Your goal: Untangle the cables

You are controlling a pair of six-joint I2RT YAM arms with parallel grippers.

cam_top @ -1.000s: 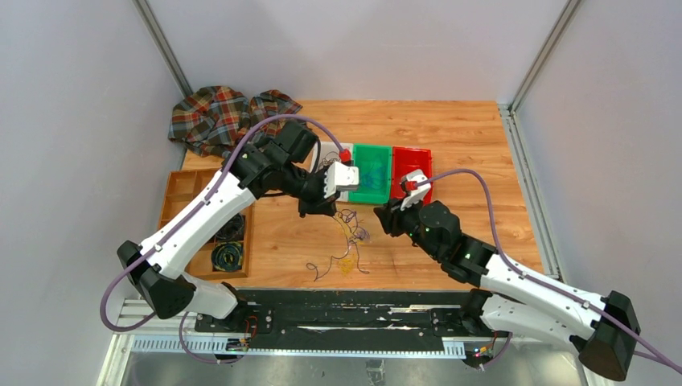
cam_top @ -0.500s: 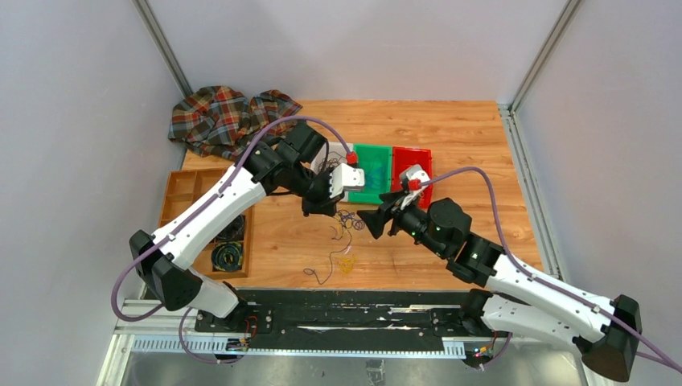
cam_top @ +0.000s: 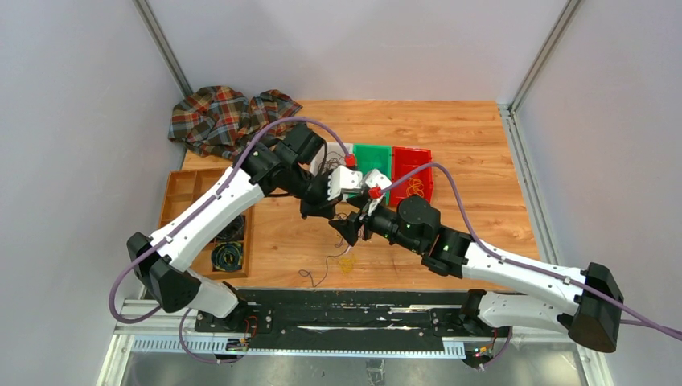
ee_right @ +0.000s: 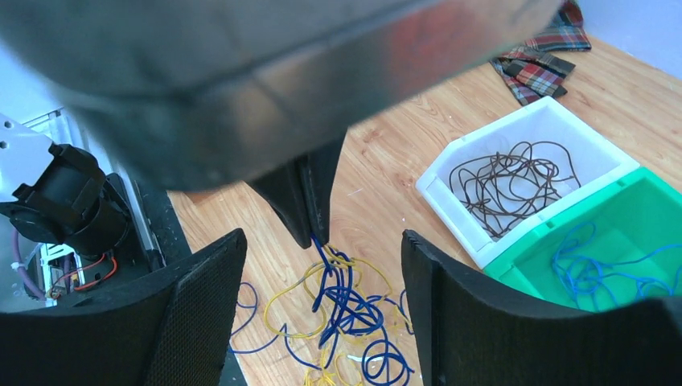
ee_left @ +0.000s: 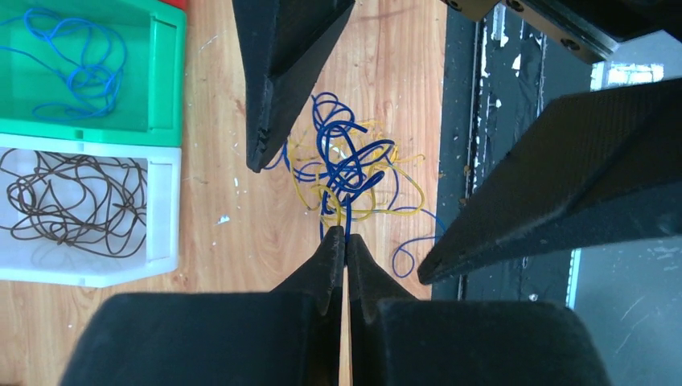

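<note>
The cables (ee_left: 347, 170) are a tangle of thin blue and yellow wires, part hanging and part lying on the wooden table (cam_top: 466, 137). My left gripper (ee_left: 346, 233) is shut on a blue strand at the top of the tangle. In the right wrist view the tangle (ee_right: 358, 310) dangles from the left gripper's fingertips (ee_right: 310, 205). My right gripper (ee_right: 322, 239) is open, one finger on each side of the tangle, touching nothing. From above, both grippers meet at mid-table, the left gripper (cam_top: 326, 209) and the right gripper (cam_top: 347, 232), and loose cable ends (cam_top: 322, 272) trail toward the front.
A white bin (ee_left: 165, 211) holds brown wires and a green bin (ee_left: 169, 80) holds a blue wire. A red bin (cam_top: 424, 154) stands right of them. A wooden organizer tray (cam_top: 178, 193) with black coils sits at the left, a plaid cloth (cam_top: 225, 117) at the back left.
My right gripper has opened wide and swung left to the left gripper, its fingers now straddling the tangle. The left gripper stays shut on the cables, lowered slightly.
</note>
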